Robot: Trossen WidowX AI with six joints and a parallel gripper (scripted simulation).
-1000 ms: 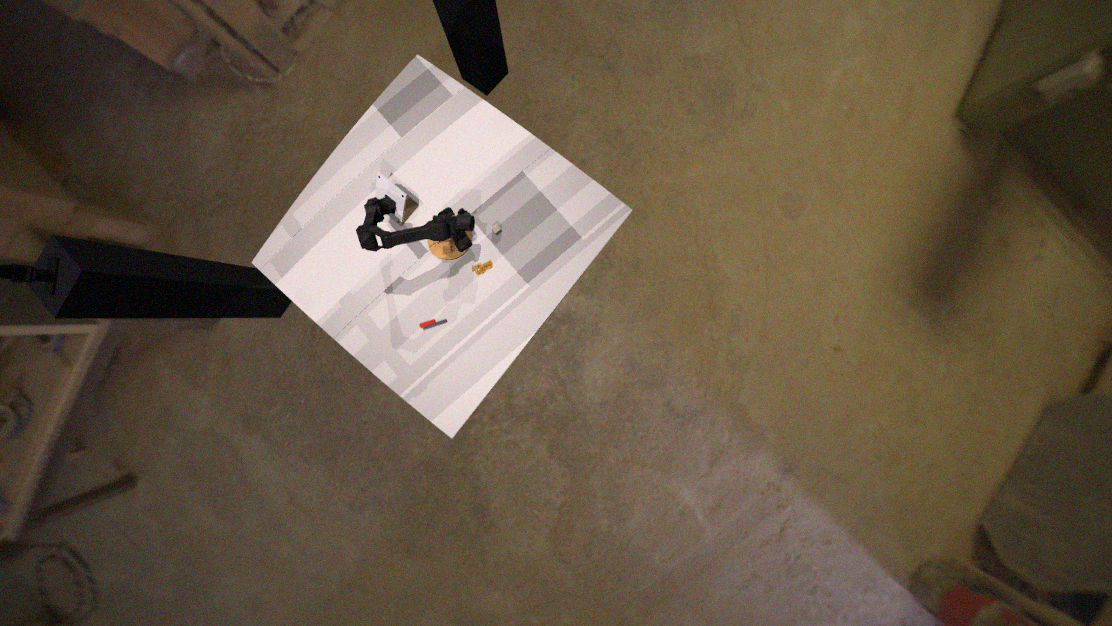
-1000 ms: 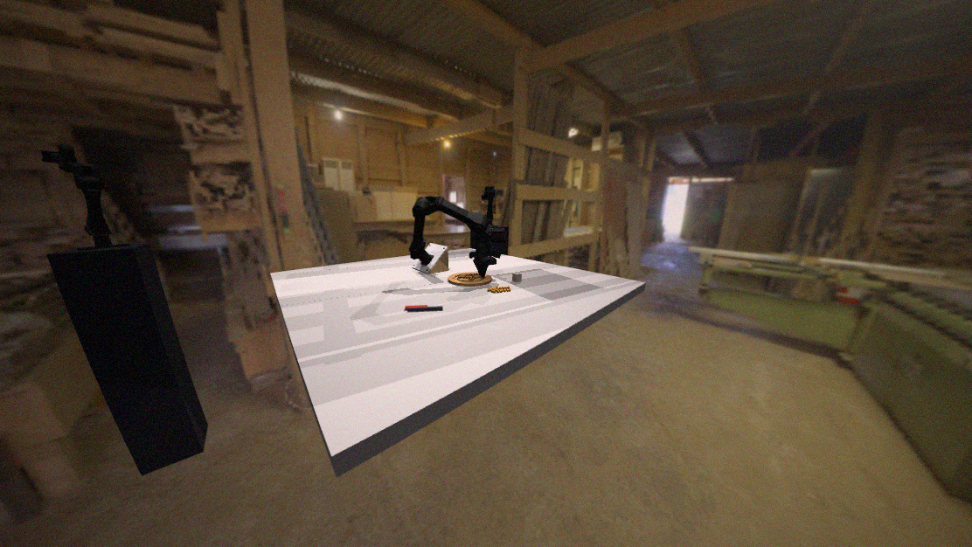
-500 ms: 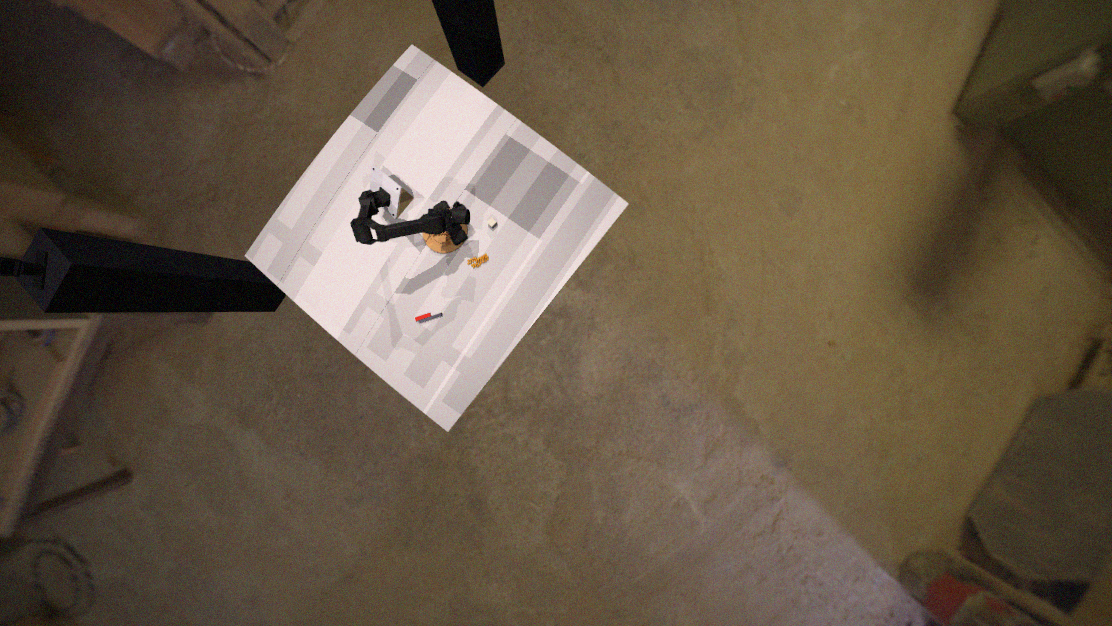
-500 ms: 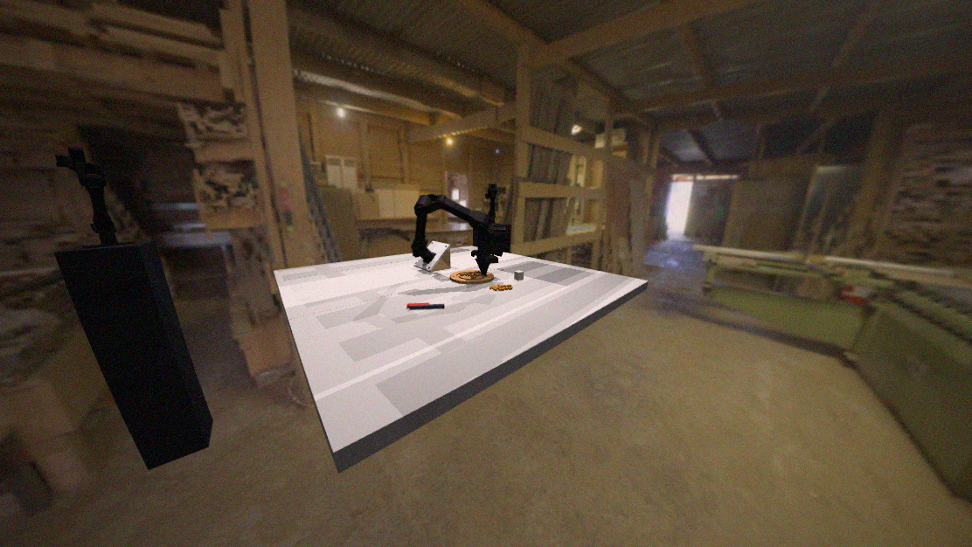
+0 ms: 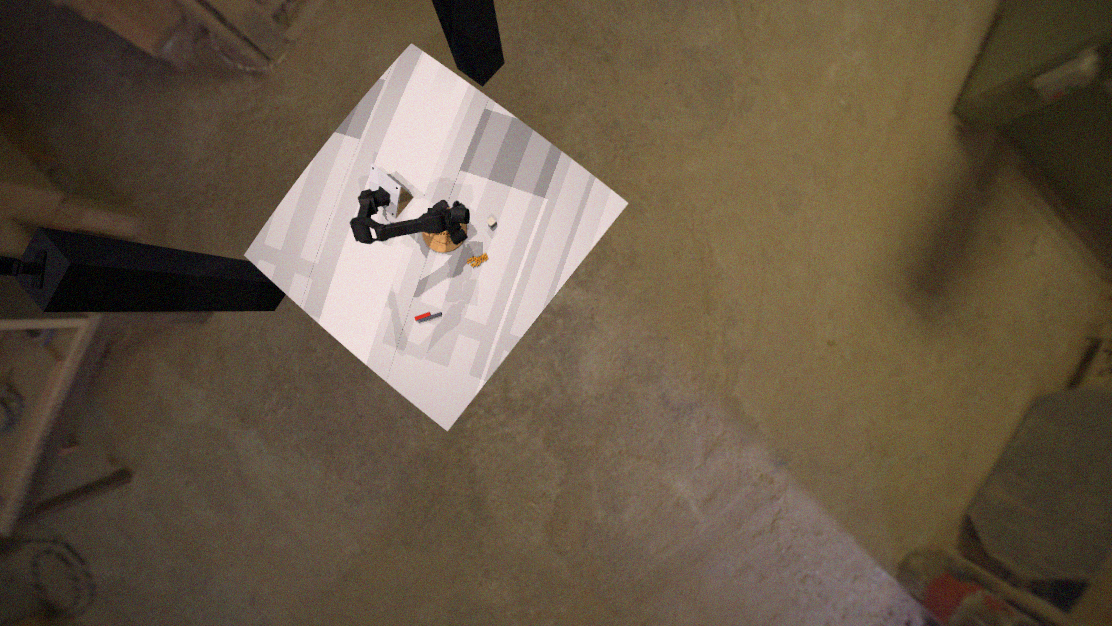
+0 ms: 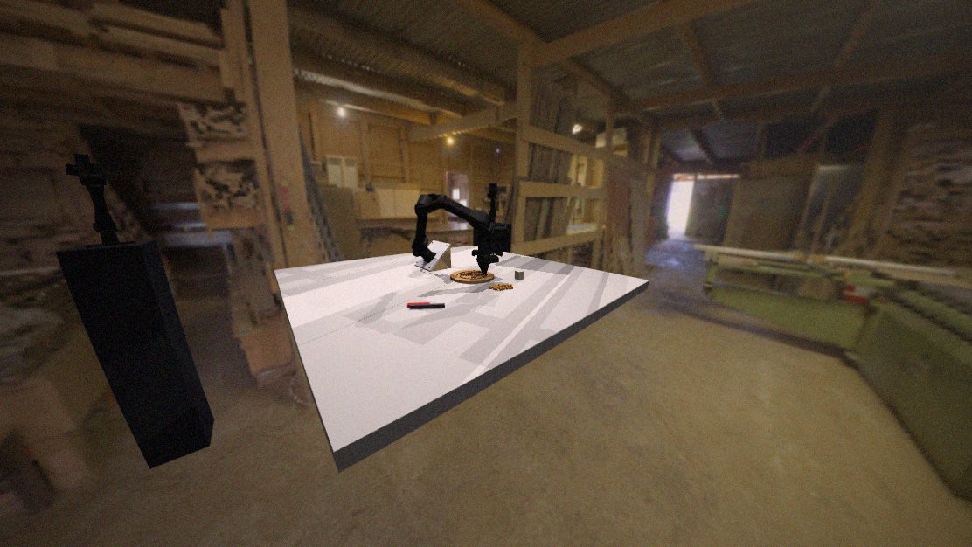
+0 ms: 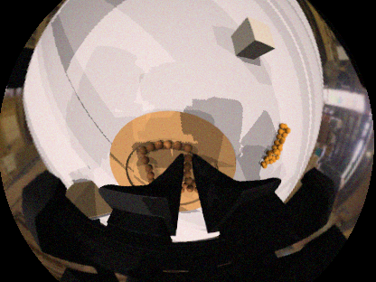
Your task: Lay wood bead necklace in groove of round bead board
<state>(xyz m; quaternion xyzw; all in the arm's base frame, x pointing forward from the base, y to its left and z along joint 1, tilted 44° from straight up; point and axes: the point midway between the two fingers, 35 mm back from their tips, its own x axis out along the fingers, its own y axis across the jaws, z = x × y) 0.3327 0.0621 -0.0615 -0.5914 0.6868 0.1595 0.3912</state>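
The round wooden bead board (image 5: 444, 248) (image 6: 454, 277) (image 7: 124, 142) lies flat under my gripper. The brown wood bead necklace (image 7: 168, 145) lies bunched on it as a bent loop. Several beads run near the groove's thin dark line, and others lie inside the ring. My gripper (image 6: 484, 273) (image 7: 187, 157) is down at board height over the necklace's right strand. Its fingers are nearly together, shut on that strand, with beads showing in the narrow gap. The fingers hide part of the loop and the near side of the groove.
An orange bead strand (image 5: 477, 260) (image 6: 501, 287) (image 7: 278, 145) lies on the table beside the board. A small pale block (image 5: 491, 221) (image 6: 518, 274) (image 7: 253, 38) stands beyond it. A red and black bar (image 5: 427, 316) (image 6: 426, 305) lies farther off. A slanted white plate (image 6: 433, 253) stands near the arm's base.
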